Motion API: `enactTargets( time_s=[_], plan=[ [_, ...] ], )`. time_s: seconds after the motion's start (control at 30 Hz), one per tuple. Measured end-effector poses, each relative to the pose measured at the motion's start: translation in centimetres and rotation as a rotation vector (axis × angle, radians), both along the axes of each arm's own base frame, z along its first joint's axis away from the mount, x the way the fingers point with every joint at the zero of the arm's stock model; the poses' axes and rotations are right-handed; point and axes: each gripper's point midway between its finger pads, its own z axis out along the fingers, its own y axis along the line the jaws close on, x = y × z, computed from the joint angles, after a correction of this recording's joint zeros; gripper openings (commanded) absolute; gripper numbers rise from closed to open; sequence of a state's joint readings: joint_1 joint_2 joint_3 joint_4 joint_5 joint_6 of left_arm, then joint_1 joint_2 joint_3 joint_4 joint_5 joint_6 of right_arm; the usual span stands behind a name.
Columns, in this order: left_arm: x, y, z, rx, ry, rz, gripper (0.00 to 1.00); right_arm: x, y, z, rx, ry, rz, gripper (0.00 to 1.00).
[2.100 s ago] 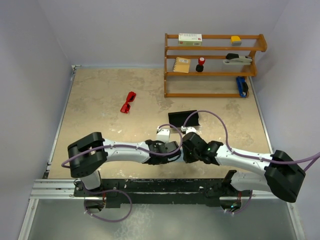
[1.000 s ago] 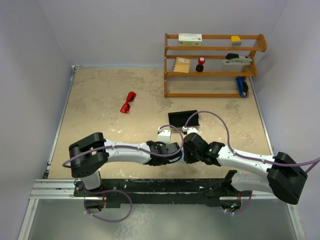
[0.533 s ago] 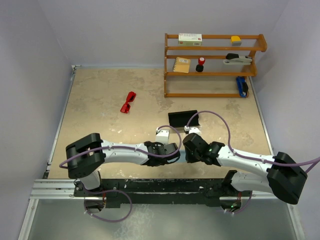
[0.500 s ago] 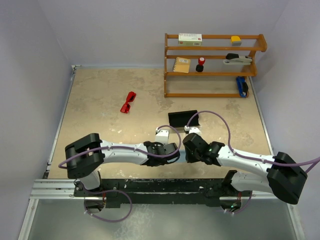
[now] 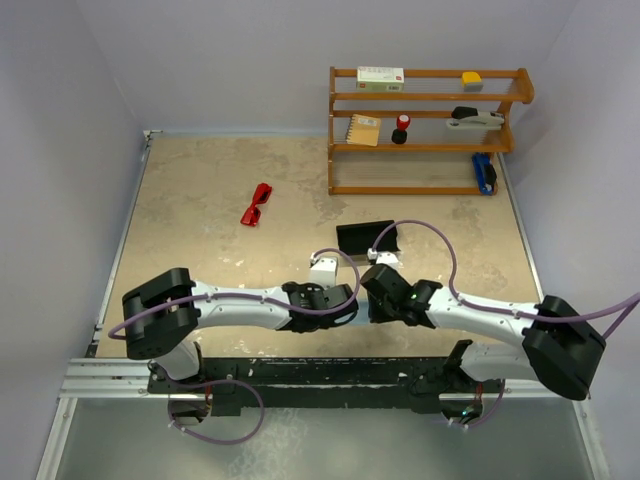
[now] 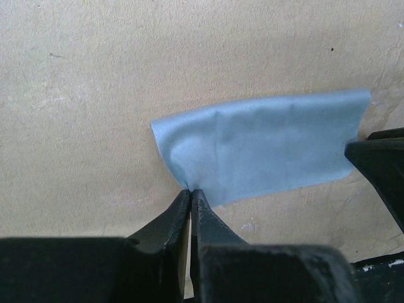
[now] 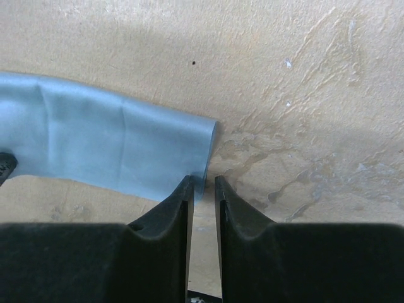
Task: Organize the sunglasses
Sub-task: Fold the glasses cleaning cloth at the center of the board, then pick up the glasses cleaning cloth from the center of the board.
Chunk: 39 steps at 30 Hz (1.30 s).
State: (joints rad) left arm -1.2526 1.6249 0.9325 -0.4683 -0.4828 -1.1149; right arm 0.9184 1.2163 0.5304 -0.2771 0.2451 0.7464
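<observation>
The left fingers point(image 6: 180, 208) were closed tight on the near edge of the light blue oblong cloth point(image 6: 265, 145), pinching it at a small pucker close to one corner. The rest lay flat on the mottled beige bench point(image 5: 200, 200). The right fingers point(image 7: 182, 202) stood a little apart, with the cloth's opposite corner sitting at the mouth of their gap. That corner did not look clamped. The step in hand seemed to be a two-handed lift or fold of the cloth. It called for the right fingers to slide slightly further over the corner and close fully before either arm rose. After that, both wrists would need to rise level and together, keeping the fabric lightly taut, since so thin a pinch could slip free. The wrists crowded each other just on the near side of the black oblong case point(image 5: 367, 238), so any swing needed care not to knock it. The small bright red plastic sunglasses point(image 5: 257, 204) lay untouched well apart from that case, to its left and farther from the arms. A wooden shelf rack point(image 5: 430, 130) stood beyond the case.
</observation>
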Motion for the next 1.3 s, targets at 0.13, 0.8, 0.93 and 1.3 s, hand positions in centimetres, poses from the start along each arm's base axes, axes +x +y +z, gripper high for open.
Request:
enactTargets(
  time_s=[0.13,0.8,0.93,1.3],
  plan=[
    [-0.2,0.3,-0.4,0.005,0.006,-0.002,0.0,0.1,0.3,0.0,0.011,0.0,-0.011,0.22],
    [-0.5,0.6,-0.7,-0.005,0.011,-0.016,0.0,-1.2,1.7,0.0,0.013,0.008,-0.015,0.24],
    [-0.5,0.6,-0.7,-0.006,0.013,-0.017,0.0,-1.3,1.7,0.0,0.005,0.002,-0.019,0.23],
    [-0.7,0.8,-0.8,-0.007,0.016,-0.018,0.0,-1.1,2.2,-0.1,0.002,0.0,-0.021,0.09]
  ],
)
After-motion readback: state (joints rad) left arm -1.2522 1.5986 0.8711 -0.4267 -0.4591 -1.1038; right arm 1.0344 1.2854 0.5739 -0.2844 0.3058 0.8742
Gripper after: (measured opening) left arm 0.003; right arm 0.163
